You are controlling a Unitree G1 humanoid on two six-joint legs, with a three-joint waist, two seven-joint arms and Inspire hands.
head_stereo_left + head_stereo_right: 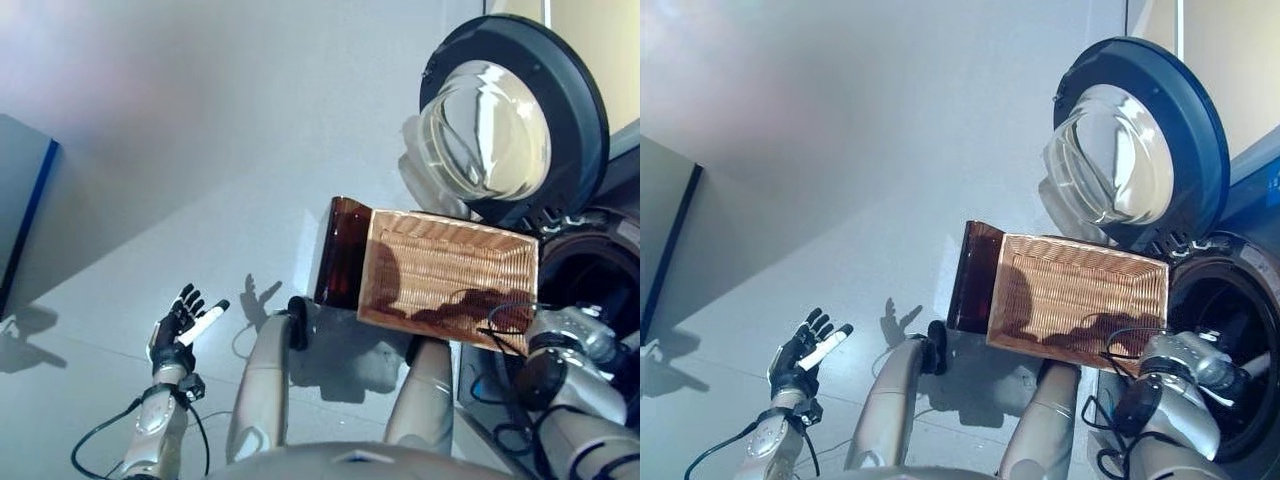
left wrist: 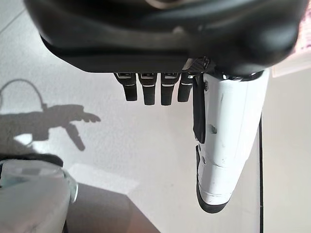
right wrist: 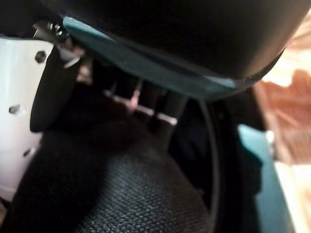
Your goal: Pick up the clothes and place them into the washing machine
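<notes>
Left hand (image 1: 180,325) spread over bare floor (image 1: 150,180); right hand (image 3: 146,104) around dark clothes (image 3: 116,179) at washing machine (image 1: 1230,330), basket (image 1: 445,275) at nine o'clock; no legible print.

Pale grey floor (image 1: 200,150) in strong light, with sharp shadows. At its left edge, a dark-edged grey panel (image 1: 25,200), perhaps furniture.

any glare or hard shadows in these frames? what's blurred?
Left eye view: glare on the washer door glass, and the left hand throws a crisp shadow on the floor; basket interior partly shadowed. Right wrist view: dark fabric fills it, background soft. Left wrist view: sharp hand shadow.
</notes>
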